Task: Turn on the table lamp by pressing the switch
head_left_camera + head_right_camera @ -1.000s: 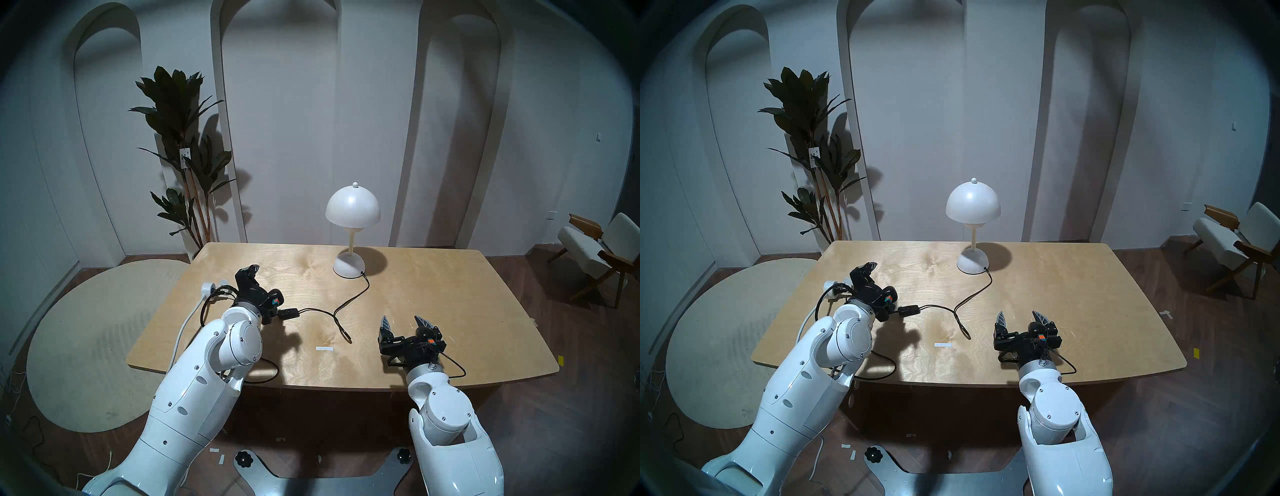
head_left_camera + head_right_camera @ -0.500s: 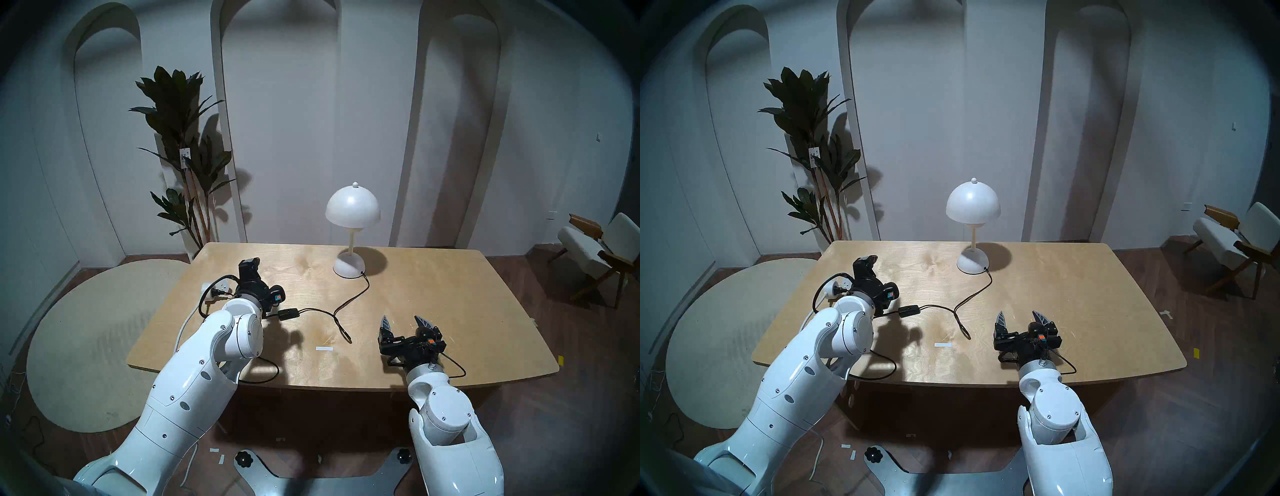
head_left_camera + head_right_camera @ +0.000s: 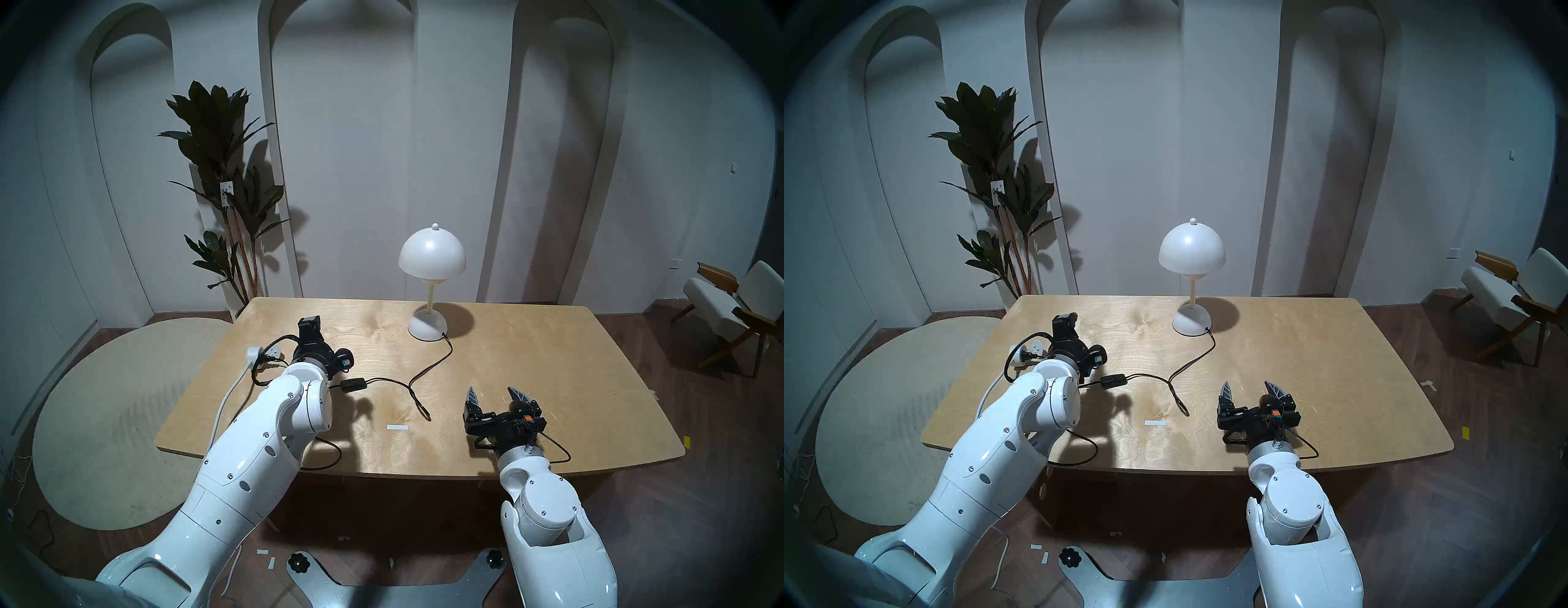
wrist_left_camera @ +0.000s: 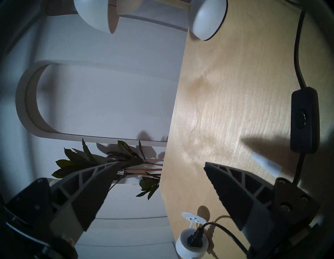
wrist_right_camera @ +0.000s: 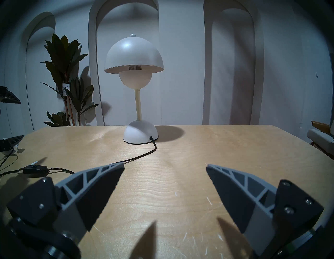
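Left fingers (image 4: 160,165) spread wide, empty, switch (image 4: 305,120) beside, white socket adapter (image 4: 192,241) near.

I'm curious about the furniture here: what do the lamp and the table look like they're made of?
The lamp: probably painted metal or plastic, since its white dome shows a soft glossy highlight. The table: light wood, likely plywood, with visible grain and fine scratches.
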Controlling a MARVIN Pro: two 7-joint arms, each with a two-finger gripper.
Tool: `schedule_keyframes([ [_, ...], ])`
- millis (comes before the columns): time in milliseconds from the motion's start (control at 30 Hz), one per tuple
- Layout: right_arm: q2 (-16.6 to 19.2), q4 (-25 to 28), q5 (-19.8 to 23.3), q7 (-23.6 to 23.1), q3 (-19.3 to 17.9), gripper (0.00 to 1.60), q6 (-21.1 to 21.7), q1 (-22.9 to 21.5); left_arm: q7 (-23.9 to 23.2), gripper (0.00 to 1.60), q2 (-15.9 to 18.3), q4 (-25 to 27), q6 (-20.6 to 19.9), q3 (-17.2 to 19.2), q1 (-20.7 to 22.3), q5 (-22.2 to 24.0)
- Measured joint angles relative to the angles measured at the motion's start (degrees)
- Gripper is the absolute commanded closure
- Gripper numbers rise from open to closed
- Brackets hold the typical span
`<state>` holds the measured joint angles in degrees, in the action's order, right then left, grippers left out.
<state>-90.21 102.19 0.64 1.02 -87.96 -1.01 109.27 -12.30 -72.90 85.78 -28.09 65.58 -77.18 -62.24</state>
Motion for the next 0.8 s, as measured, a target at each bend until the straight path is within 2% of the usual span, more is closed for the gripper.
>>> schedule_keyframes([
  [367, 0.0, 0.0, 0.0, 0.0, 0.0, 0.00, 0.0, 0.0, 4.2, 0.00, -3.3, -9.5, -0.5, -2.4, 2.6, -1.2],
  [800, 0.0, 0.0, 0.0, 0.0, 0.0, 0.00, 0.0, 0.0, 5.1, 0.00, -4.3, -11.8, -3.0, -4.6, 4.7, -4.0],
])
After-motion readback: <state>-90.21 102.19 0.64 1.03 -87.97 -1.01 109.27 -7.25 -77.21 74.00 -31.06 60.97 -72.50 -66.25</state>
